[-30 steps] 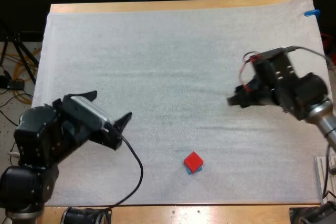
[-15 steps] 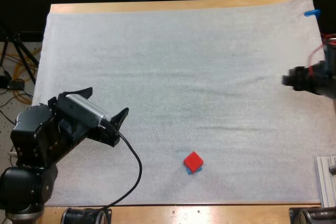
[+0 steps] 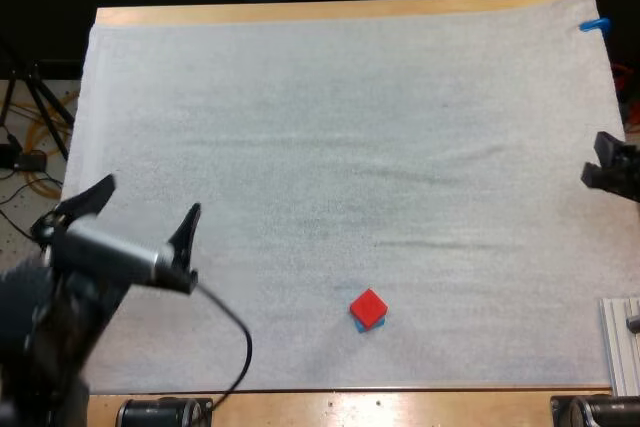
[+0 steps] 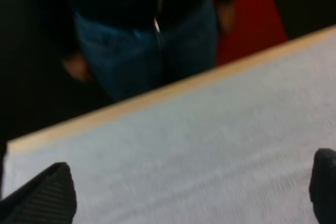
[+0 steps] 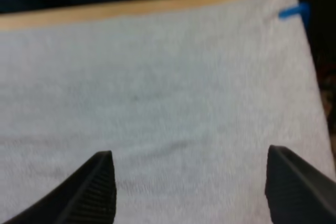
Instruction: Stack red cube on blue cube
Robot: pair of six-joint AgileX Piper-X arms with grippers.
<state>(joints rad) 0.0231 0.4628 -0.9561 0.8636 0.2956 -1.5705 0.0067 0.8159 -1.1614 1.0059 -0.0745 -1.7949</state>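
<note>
While the small red cube (image 3: pixel 369 305) sits atop the blue cube (image 3: pixel 360 326), seemingly askew on it, near the white mat's (image 3: pixel 300 127) front edge, my left gripper (image 3: pixel 148 202) gaping empty, my right gripper (image 5: pixel 189 153) likewise parted

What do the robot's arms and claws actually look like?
Mostly black. The left arm is a chunky black body. The left gripper and right gripper each have two black, tapering fingers with finely ridged surfaces.
</note>
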